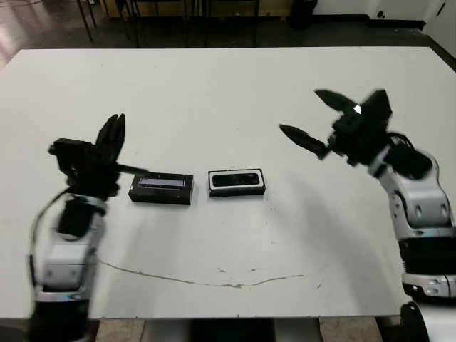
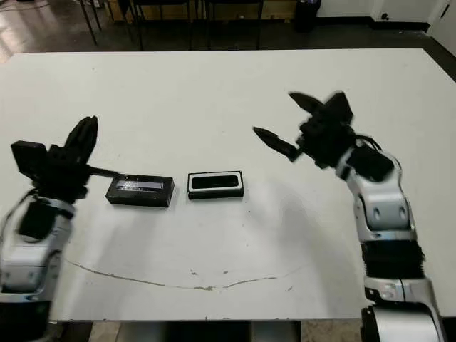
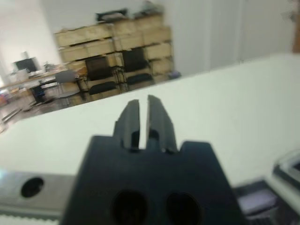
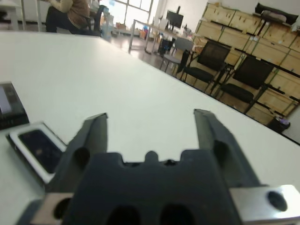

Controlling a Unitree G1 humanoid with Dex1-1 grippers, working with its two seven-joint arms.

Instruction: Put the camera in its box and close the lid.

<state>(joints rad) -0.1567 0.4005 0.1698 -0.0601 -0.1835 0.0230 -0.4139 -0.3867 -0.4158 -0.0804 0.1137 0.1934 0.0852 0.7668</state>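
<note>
The box (image 1: 236, 182), a small black tray with a white rim, sits mid-table. The camera (image 1: 236, 179) lies inside it, its dark glossy face up, also visible in the right wrist view (image 4: 38, 147). The lid (image 1: 162, 188), a black slab with a pale strip, lies flat just left of the box, a small gap between them. My left gripper (image 1: 114, 122) is raised left of the lid, fingers pointing forward and shut on nothing. My right gripper (image 1: 301, 111) hovers above the table to the right of the box, wide open and holding nothing.
A thin dark crack line (image 1: 206, 281) runs across the white table (image 1: 214, 92) near its front edge. Chairs and stacked crates (image 4: 262, 42) stand beyond the table, and a person (image 4: 70, 9) sits far off.
</note>
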